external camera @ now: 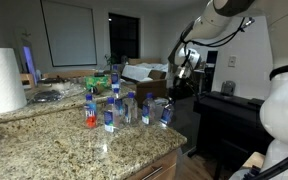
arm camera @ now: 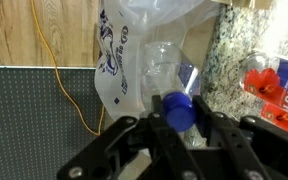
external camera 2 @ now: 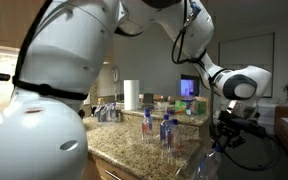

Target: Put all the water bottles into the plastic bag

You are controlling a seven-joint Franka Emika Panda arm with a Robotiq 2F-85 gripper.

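One bottle [arm camera: 166, 68], clear with a blue cap, is sitting between the jaws of the gripper [arm camera: 180, 120] in the wrist view. The black fingers [arm camera: 212, 128] are pressing in on either side of its cap end. Its body is pointing away from the camera into the mouth of the pale plastic bag [arm camera: 134, 30], which is hanging just beside the edge of the granite counter [arm camera: 224, 50]. A red-labelled bottle [arm camera: 269, 85] is standing on the counter close to that edge. A yellow cable [arm camera: 52, 60] is lying across the floor on the bag's far side.

In an exterior view the gripper [external camera 2: 224, 135] is hovering off the end of the counter [external camera 2: 134, 150], just above the crumpled bag [external camera 2: 209, 165]. Further back, the remaining bottles [external camera 2: 165, 130] are standing upright in a loose cluster on the counter. In an exterior view those bottles [external camera: 114, 108] are crowding the middle of the counter [external camera: 74, 150], and the gripper [external camera: 187, 68] is hanging beyond its far end. A white paper-towel roll [external camera: 2, 80] is standing on the counter, well apart from the bottles.
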